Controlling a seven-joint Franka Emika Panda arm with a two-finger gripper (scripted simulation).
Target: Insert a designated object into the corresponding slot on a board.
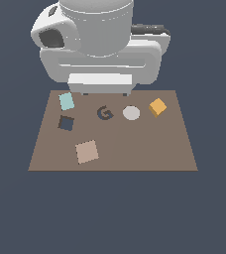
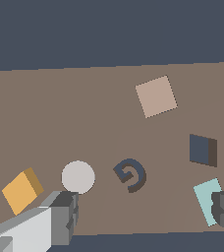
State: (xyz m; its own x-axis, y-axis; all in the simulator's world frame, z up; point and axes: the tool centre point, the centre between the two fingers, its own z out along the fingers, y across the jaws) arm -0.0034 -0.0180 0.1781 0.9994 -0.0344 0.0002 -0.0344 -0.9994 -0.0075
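The orange-yellow cube (image 1: 157, 106) lies on the brown board (image 1: 135, 154) at about 3 o'clock from the pale grey disc (image 1: 131, 112); the navy slot (image 1: 66, 122) is far across, near 9 o'clock. The gripper (image 2: 143, 216) hangs above with fingers wide apart, holding nothing, touching nothing

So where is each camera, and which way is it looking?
Exterior view: off the arm, looking down at the board, with the arm's bulky white body behind it.
Wrist view: on the wrist, above the board, with two grey fingers spread wide.
Both show the orange cube, grey disc, G-shaped ring and dark square slot.
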